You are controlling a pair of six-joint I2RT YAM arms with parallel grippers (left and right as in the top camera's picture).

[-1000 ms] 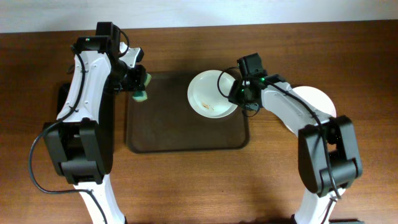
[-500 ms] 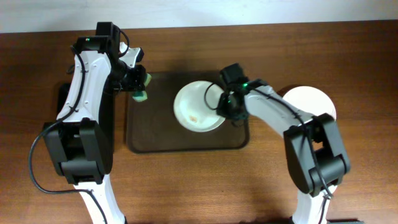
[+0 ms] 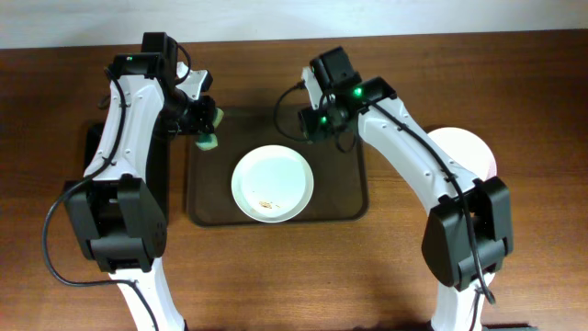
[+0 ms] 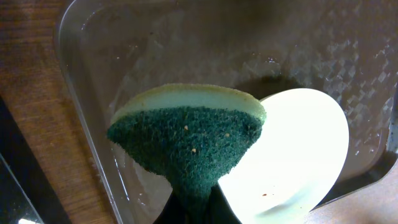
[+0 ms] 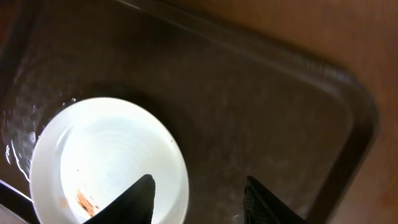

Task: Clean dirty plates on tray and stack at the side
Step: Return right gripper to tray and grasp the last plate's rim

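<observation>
Plate [image 3: 272, 184]: lay flat on the tray [image 3: 213, 188], toward its front rim, smears near the middle.
Left hand [image 3: 204, 119]: was clamped on the sponge [image 4: 186, 134], over the tray's far left corner.
Right hand [image 5: 199, 204]: was apart and empty, above the tray.
Wiping: I judged the green side should press flat on the smears, right hand steadying the rim.

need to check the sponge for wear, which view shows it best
Left wrist: the sponge sits large mid-frame, green scrub face and yellow edge clear. Overhead shows it only as a small green bit in the left gripper; right wrist does not show it.
</observation>
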